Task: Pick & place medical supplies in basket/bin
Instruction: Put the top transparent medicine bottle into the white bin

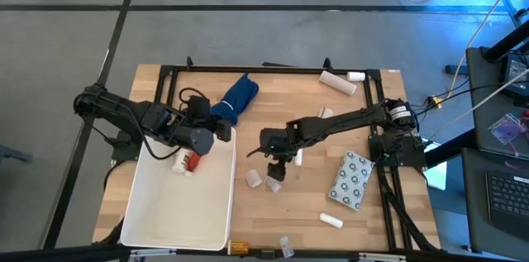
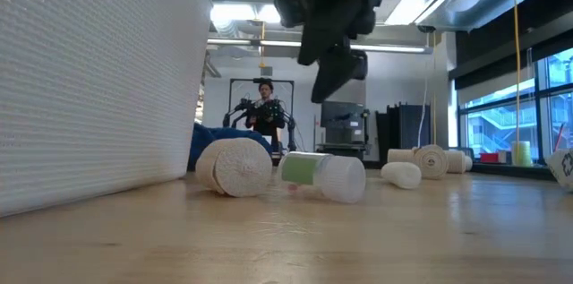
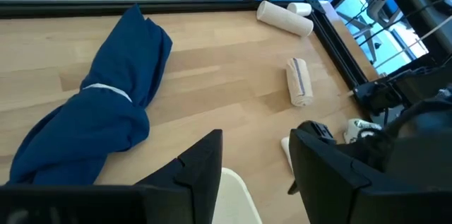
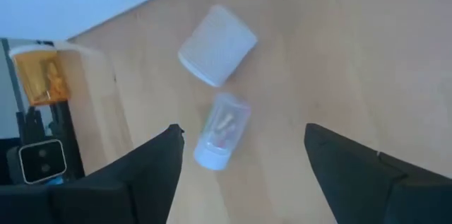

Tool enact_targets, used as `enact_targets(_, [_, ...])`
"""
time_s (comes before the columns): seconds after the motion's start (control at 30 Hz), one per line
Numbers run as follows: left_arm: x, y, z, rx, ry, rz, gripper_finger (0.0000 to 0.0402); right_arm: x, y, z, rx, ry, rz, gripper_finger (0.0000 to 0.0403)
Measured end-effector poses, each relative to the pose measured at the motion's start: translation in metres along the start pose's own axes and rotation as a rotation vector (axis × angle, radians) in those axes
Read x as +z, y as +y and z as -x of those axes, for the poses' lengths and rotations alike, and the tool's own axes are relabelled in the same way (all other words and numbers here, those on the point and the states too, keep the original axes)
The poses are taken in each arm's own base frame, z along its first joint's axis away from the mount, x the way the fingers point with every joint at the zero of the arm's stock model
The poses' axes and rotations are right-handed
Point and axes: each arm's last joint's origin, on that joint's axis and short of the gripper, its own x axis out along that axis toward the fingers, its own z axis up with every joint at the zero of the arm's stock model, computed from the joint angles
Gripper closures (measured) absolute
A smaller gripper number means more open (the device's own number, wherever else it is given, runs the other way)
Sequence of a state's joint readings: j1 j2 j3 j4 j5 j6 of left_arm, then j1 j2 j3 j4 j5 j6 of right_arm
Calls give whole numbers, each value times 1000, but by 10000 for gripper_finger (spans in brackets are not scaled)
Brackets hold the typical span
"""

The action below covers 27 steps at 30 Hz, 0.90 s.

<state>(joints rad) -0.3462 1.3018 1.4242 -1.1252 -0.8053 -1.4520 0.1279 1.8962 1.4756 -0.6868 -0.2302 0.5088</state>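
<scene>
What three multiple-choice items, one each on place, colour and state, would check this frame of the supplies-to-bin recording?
1. Where does the red bottle lie?
A. in the white bin
B. on the dotted packet
C. at the table's far edge

2. What colour is the cloth beside the bin?
A. green
B. blue
C. orange

3. How does the right end effector stand?
A. shut on the beige roll
B. out of sight
C. open above a small clear bottle

Answers: 1 A, the high view shows it inside the bin, near the left end effector. 2 B, blue in the high and left wrist views. 3 C, the right wrist view shows its fingers spread with the bottle lying between them on the table.
</scene>
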Motion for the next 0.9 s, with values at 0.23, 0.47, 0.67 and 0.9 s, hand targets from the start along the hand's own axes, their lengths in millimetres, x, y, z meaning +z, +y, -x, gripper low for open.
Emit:
enact_targets(0.23, [0,0,0,-2,15,0,243,-13,12,-11,-51,-25,69,108])
enact_targets(0.47, [0,0,0,-1,14,0,243,-20,31,-17,-58,-79,199,108])
enact_targets(0.67, [0,0,0,-2,15,0,243,-28,38,-36,-87,-53,199,108])
enact_targets(0.9, [-1,0,0,-1,14,0,243,-33,32,-62,-119,0,171,108])
